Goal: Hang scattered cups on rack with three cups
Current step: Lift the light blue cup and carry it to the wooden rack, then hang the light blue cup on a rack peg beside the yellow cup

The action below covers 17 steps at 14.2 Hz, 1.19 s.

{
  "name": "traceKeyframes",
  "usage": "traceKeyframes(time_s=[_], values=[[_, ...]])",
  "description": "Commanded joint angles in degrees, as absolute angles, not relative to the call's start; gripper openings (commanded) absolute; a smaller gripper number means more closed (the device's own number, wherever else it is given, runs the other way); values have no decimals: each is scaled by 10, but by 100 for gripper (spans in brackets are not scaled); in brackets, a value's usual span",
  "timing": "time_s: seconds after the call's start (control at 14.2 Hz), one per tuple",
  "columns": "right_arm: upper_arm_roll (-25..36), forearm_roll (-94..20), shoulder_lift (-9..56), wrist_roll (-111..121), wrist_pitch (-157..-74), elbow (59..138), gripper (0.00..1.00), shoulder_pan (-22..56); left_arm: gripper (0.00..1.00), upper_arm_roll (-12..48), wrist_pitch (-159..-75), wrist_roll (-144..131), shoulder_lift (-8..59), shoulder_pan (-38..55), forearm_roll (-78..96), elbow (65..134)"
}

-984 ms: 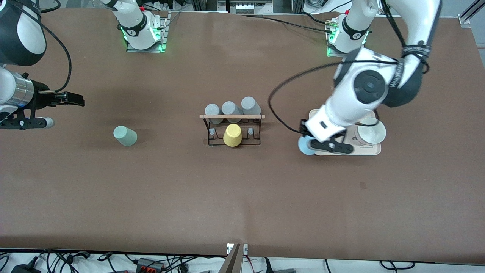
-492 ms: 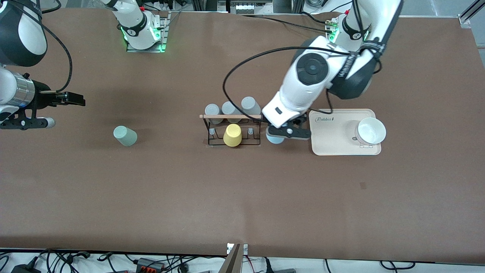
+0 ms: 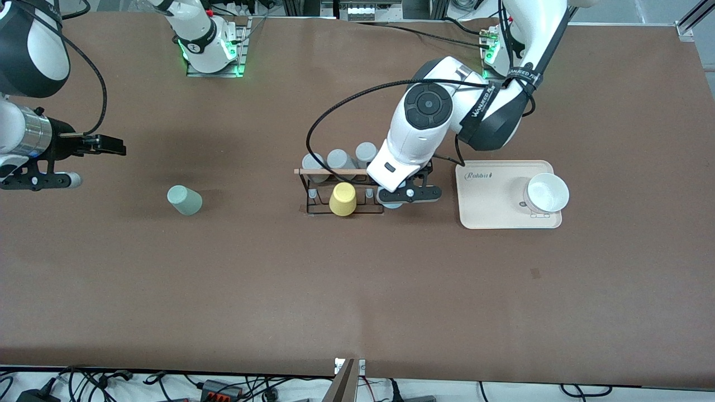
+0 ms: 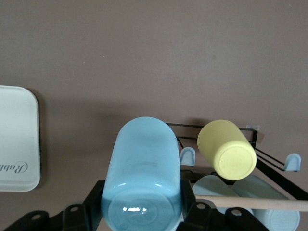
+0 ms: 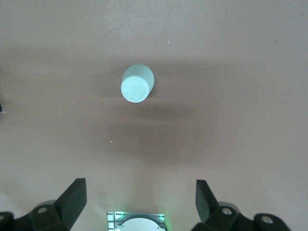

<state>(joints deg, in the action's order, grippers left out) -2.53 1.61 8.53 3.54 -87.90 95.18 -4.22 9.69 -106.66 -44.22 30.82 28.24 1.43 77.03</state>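
While the left claw (image 4: 142, 211) clamps the light blue tumbler (image 4: 143, 178) over the rack (image 3: 342, 192) end, lower its mouth squarely onto a free peg (right claw (image 5: 139, 199) waits, spread wide); mint tumbler (image 3: 184, 200) lies on desk (image 3: 357, 290).

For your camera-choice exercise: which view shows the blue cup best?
The left wrist view: the blue cup stands large in it, clamped in the left gripper. The front view shows only a sliver under that gripper; the right wrist view shows none.
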Motion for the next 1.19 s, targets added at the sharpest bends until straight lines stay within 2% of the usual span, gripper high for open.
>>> traceKeyframes(time_s=[0.0, 0.49, 1.12], values=[[-25, 15, 67, 36, -888, 974, 100, -43, 36, 94, -1032, -478, 344, 287, 18, 701], [-25, 15, 59, 36, -898, 989, 100, -45, 36, 95, -1032, -496, 381, 315, 20, 672], [-25, 15, 58, 36, -900, 991, 100, -46, 36, 92, -1032, -494, 392, 323, 18, 671]])
